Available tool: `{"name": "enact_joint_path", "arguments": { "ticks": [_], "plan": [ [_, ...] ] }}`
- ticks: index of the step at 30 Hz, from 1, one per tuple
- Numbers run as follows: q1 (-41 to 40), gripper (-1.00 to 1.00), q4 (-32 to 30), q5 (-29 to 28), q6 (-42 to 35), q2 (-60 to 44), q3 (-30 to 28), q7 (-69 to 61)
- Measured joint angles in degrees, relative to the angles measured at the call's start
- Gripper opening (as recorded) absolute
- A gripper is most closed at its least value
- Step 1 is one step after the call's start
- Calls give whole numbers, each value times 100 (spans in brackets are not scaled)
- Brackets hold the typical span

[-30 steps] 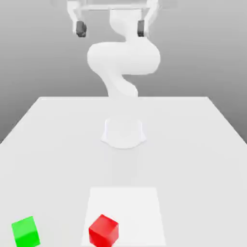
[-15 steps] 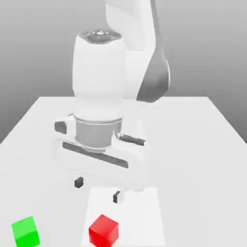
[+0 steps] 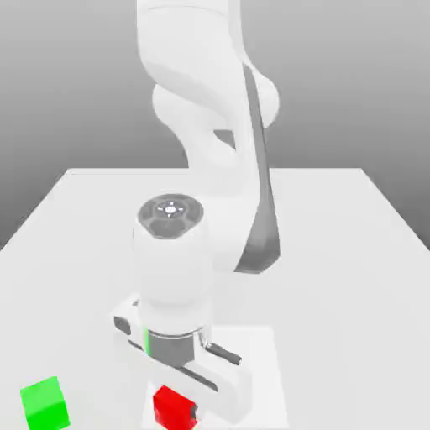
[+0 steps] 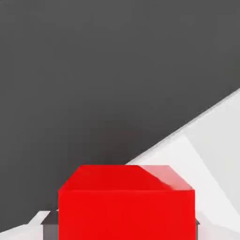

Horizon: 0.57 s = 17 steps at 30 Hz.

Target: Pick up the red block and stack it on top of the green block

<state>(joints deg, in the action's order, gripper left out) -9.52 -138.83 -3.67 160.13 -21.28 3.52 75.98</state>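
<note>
- One white Franka arm (image 3: 210, 126) bends forward over the white tabletop (image 3: 336, 243), wrist pointing straight down, with the hand low above the near edge of the table.
- Claw (image 3: 178, 410) sits directly over the small bright red matte cube (image 3: 170, 409); in the exterior view the white hand body covers the cube's upper part, and a dark fingertip (image 3: 193, 412) shows at the cube's side toward the exterior view's right.
- Hand view: the red cube (image 4: 125, 206) lies directly under the claw, close up, one top face and one front face visible, with a dark grey fingertip edge showing at each lower corner of the cube.
- Claw state: fingers stand on either side of the red cube, spread about the cube's width. Cannot tell whether the pads actually press on its faces, or whether the fingers are parted or clamped.
- Red cube rests on a slightly brighter white square patch (image 3: 260, 361) of the tabletop, beneath the claw.
- Small bright green matte cube (image 3: 44, 404) sits on the tabletop, to the exterior view's left of the claw, apart from it and from the red cube, with bare table between them. It is about the same size as the red cube.
- Green cube lies outside the brighter square patch, near the table's front corner.
- Grey backdrop (image 3: 353, 84) behind the table.
</note>
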Motion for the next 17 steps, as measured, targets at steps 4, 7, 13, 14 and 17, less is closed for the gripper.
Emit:
{"name": "enact_joint_path", "arguments": {
  "ticks": [4,7,13,14,17],
  "plan": [
    [-107,-100,-84,136,-637,719,58,-109],
    [-562,-100,236,302,-1024,783,-272,-283],
    [-1251,-100,756,615,-997,238,-713,-587],
    [-1280,-100,777,644,-820,40,-704,-609],
    [-1293,100,788,660,-728,-63,-699,-621]
  ]
}}
